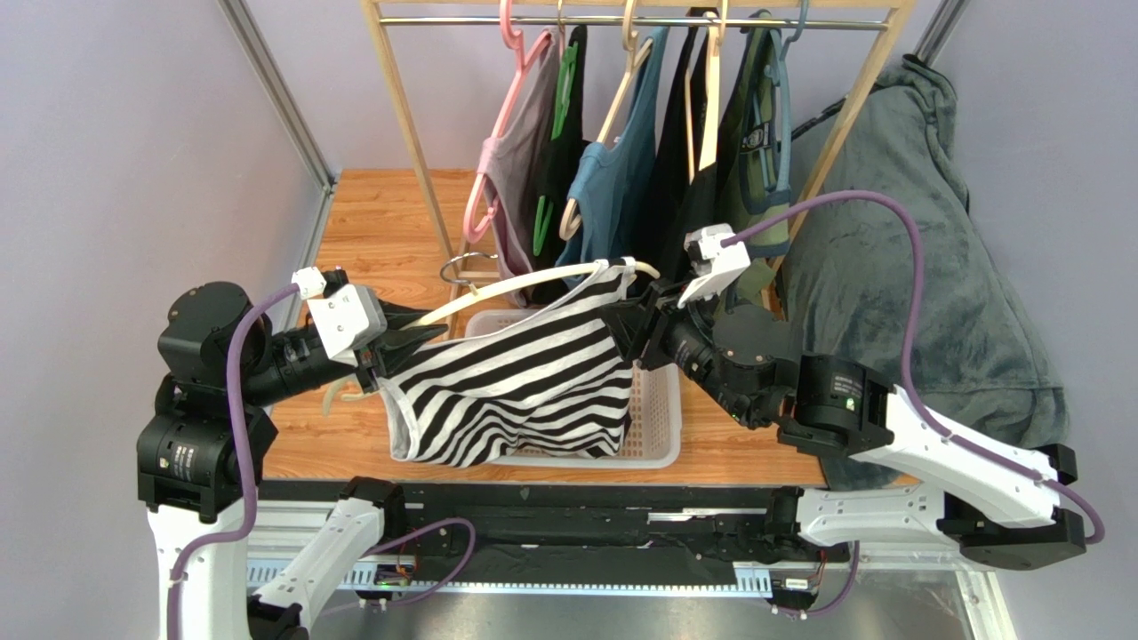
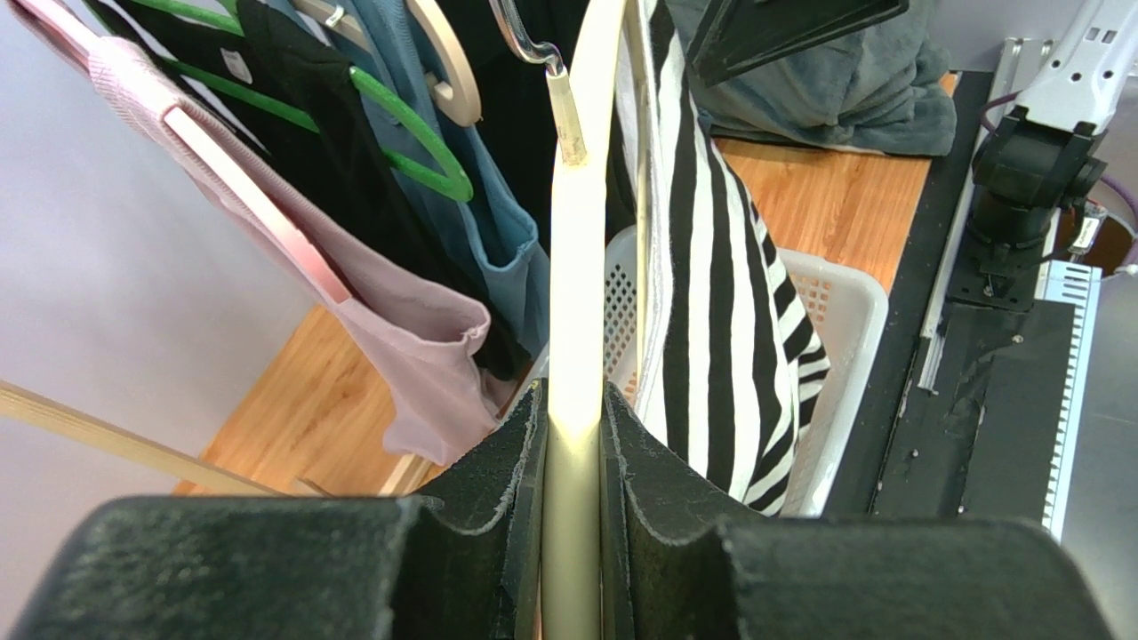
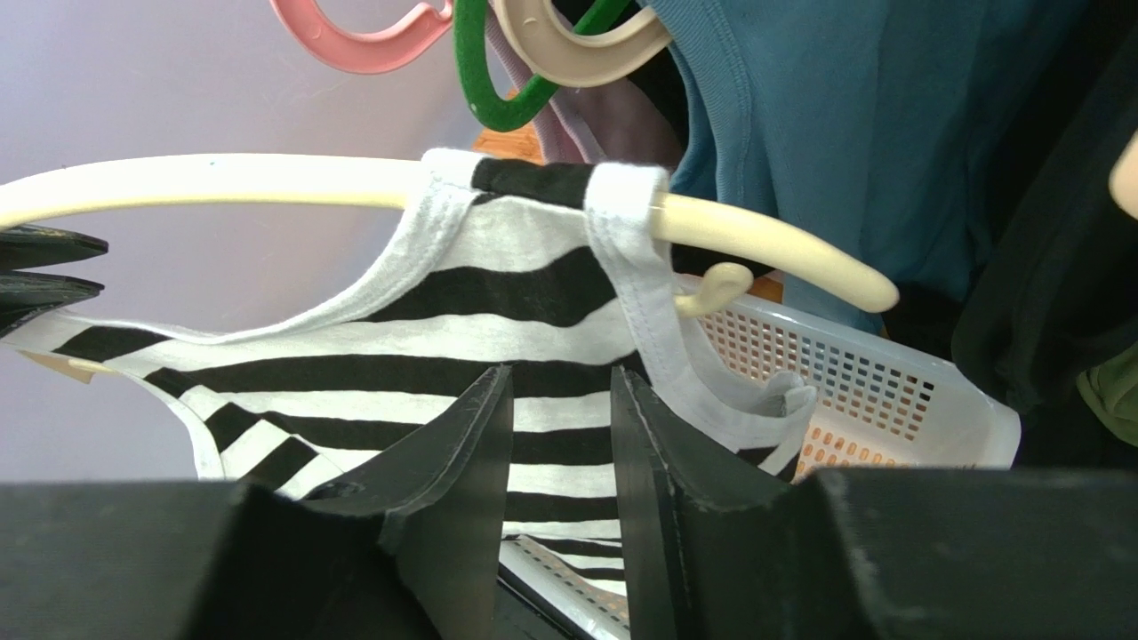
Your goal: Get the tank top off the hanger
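Gripping the cream hanger [image 2: 577, 267] in my left gripper [image 2: 575, 400], clamped tight on its arm, I hold the striped tank top [image 1: 521, 380] over the white basket [image 1: 657, 414], a strap looped round the hanger. My right gripper [image 3: 561, 387] hovers at the top's edge above the basket, jaws apart, pinching nothing. Behind the basket a wooden rack [image 1: 401, 134] of hung clothes stands on the wooden table [image 1: 381, 227] between lilac-grey walls [image 1: 120, 147]; a tag [image 2: 238, 63] on one black garment is too small to read.
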Tool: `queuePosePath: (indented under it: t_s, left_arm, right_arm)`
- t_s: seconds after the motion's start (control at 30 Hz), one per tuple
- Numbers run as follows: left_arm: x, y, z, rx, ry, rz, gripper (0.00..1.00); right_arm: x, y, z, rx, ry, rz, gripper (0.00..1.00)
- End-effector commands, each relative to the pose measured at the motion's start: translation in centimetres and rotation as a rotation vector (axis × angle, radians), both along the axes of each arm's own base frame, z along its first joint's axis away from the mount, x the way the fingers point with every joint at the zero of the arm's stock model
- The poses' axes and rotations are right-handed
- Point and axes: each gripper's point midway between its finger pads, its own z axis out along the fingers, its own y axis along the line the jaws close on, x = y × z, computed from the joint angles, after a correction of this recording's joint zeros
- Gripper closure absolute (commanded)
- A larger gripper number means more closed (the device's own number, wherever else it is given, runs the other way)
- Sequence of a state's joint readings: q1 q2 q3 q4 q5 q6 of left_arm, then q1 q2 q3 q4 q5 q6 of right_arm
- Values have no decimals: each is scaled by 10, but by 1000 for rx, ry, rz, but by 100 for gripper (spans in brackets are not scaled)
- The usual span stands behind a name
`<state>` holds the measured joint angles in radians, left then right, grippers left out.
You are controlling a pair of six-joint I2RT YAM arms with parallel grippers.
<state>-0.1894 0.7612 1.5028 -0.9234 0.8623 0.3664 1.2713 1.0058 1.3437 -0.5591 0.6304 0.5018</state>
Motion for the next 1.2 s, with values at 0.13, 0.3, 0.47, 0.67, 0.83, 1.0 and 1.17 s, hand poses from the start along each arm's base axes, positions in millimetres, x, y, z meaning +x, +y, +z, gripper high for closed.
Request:
queuePosePath:
  t_s: [0.13,0.3,0.47,0.67,0.83,1.0,1.17]
  left_arm:
    - [-4,-2,20,-28,-83,-19,99]
    - [-5,-2,19,-23,-84,-20,99]
    - [-6,-3,19,-25,-79,-29,99]
    - [-10,-4,21,-33,-71,-40,98]
    - [-12,-5,21,-35,-67,-47,98]
    - [-13,-5,23,-39,-67,-51,98]
    - [-13,-5,22,-38,-66,-51,98]
  right_arm:
    - [4,3,40,59,-77,-8,65]
    - [5,-14,40,40,-87,-47,47]
    - [7,-25,38,30,-99,-78,41]
    - [10,-20,42,25,-119,-74,41]
    - [12,-13,44,26,-128,-73,43]
    - [13,-8,47,36,-137,-65,48]
    - [12,-2,50,50,-136,-49,68]
